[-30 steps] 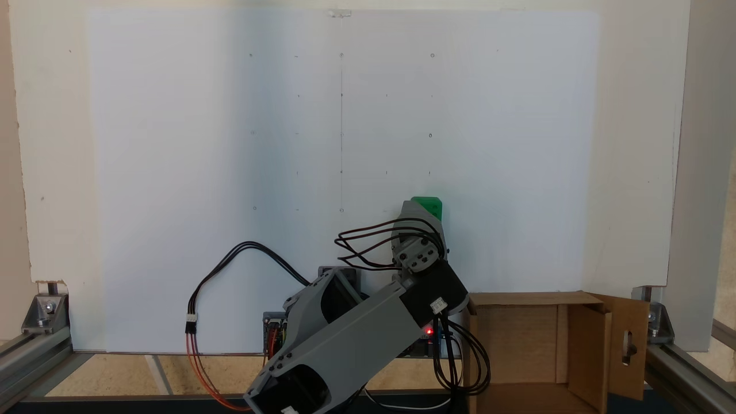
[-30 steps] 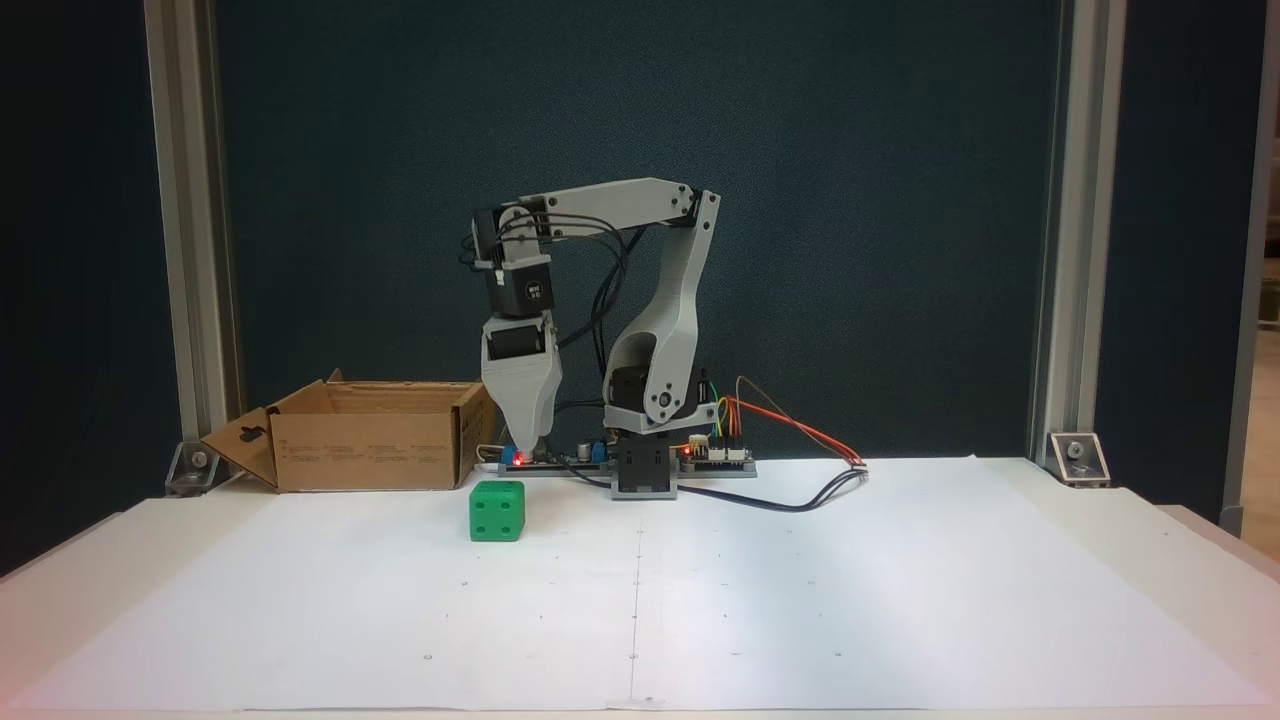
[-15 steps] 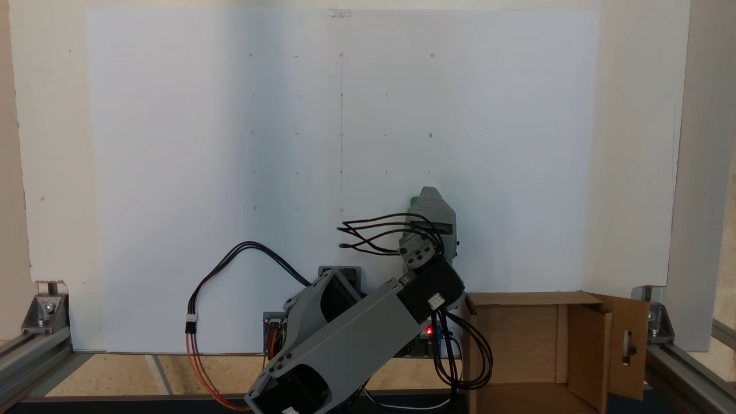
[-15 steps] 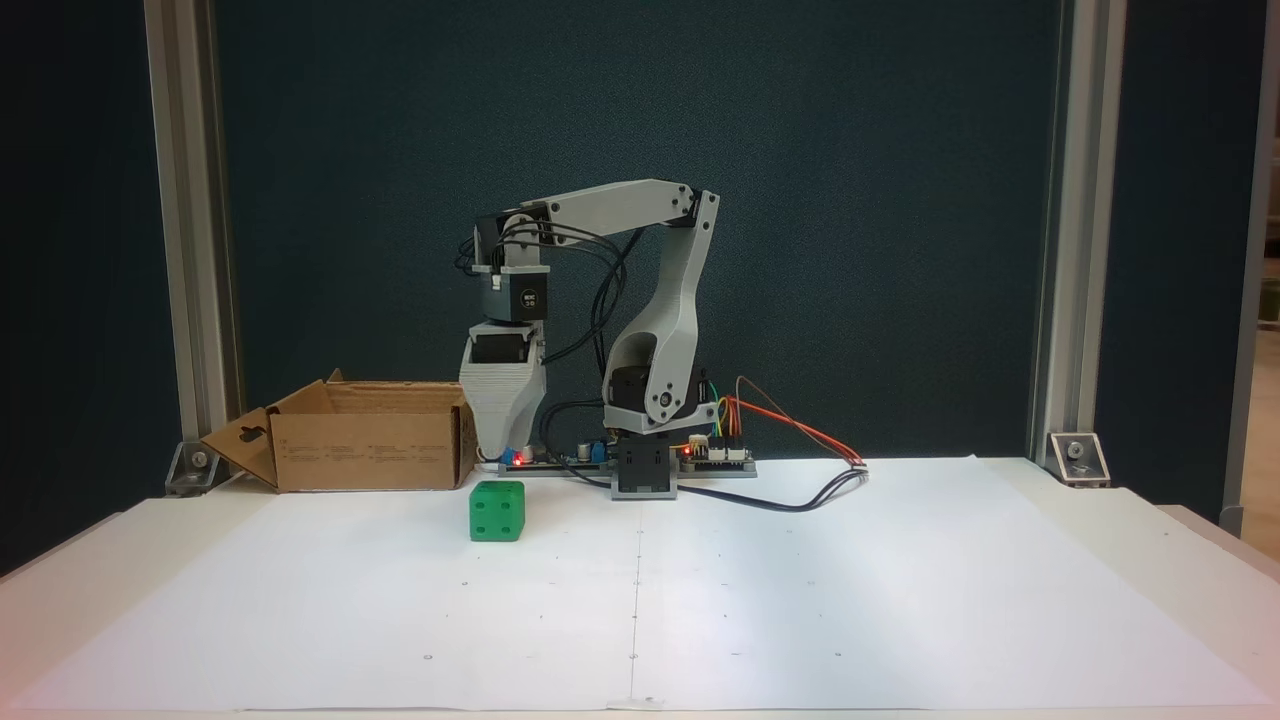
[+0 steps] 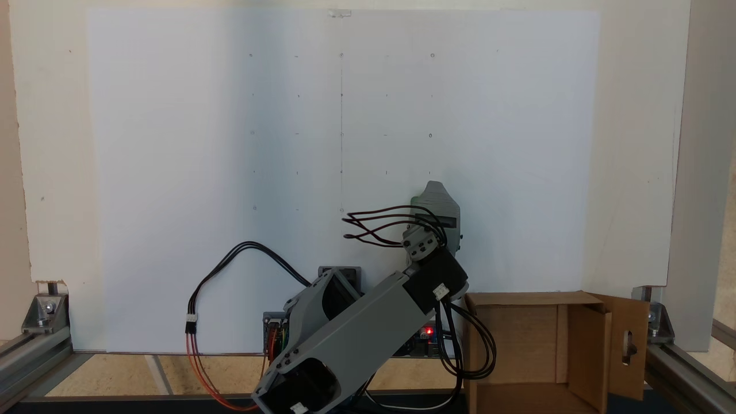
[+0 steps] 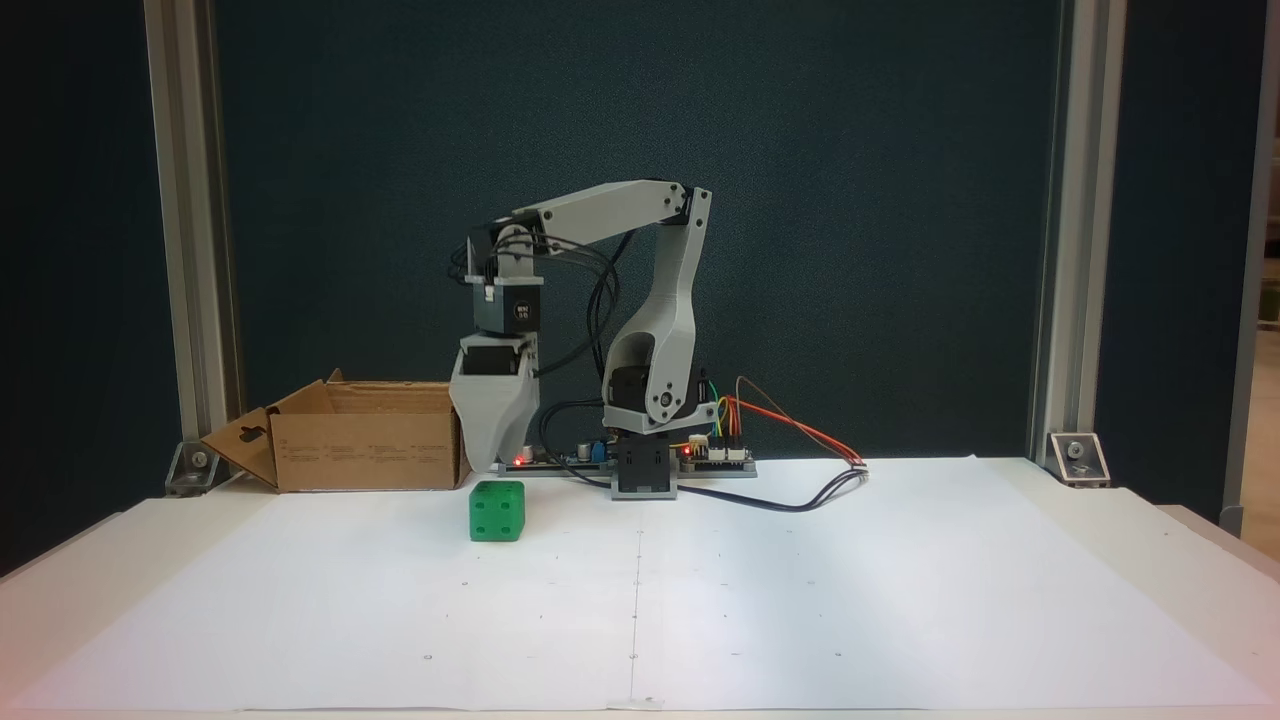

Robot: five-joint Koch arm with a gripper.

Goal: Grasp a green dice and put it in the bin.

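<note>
The green dice [image 6: 497, 511] rests on the white paper sheet [image 6: 800, 590] that covers the table, with a four-pip face toward the camera in a fixed view. It sits in front of the arm's base [image 6: 645, 470] and just to the right of the bin [image 6: 365, 450] as that view shows it, apart from the box wall. The bin is an open brown cardboard box standing at the rear edge of the sheet; one flap [image 6: 243, 447] with a slot cutout folds outward on its far left side. The gripper [image 6: 492, 462] points straight down, its grey tapered body directly above and slightly behind the dice, with the tip close over the cube's top and a small gap visible between them. In a fixed view from above, the gripper [image 5: 435, 187] covers the dice, and the bin [image 5: 552, 299] lies to its lower right. Whether the jaws are apart or together cannot be determined: only one tapered outline is visible from either camera. Black cables [image 5: 379, 227] loop from the wrist, and a red indicator light [image 6: 517, 461] glows on the board behind the dice.
</note>
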